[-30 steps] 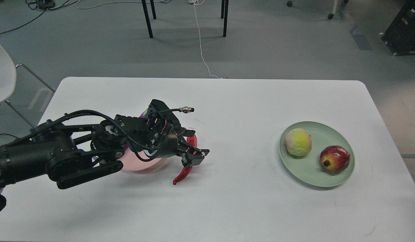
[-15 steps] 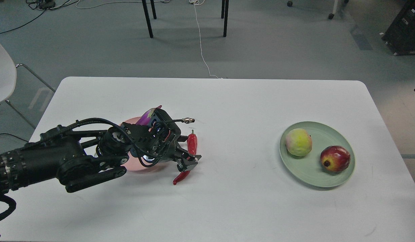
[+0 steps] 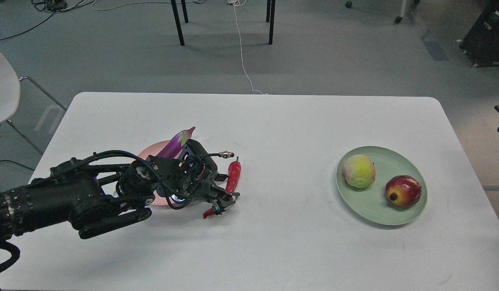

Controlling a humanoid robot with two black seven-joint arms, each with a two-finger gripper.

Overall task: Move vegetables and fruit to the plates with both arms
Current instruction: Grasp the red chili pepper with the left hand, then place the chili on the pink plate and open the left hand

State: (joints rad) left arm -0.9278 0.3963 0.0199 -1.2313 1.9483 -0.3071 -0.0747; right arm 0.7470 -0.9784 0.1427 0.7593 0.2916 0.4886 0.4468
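The left gripper (image 3: 222, 201) had its jaws pinching the red chili (image 3: 232, 180) low on the bench (image 3: 273, 129), presumably to carry it to the pink plate (image 3: 152, 150), where the eggplant (image 3: 175, 142) already lay.

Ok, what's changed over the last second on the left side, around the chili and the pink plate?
The left gripper has dropped lower and pulled back toward the robot, closing around the lower part of the red chili. That uncovered the eggplant on the pink plate. The chili's tip shifted slightly left. The yellow-green fruit and pomegranate on the green plate haven't moved.
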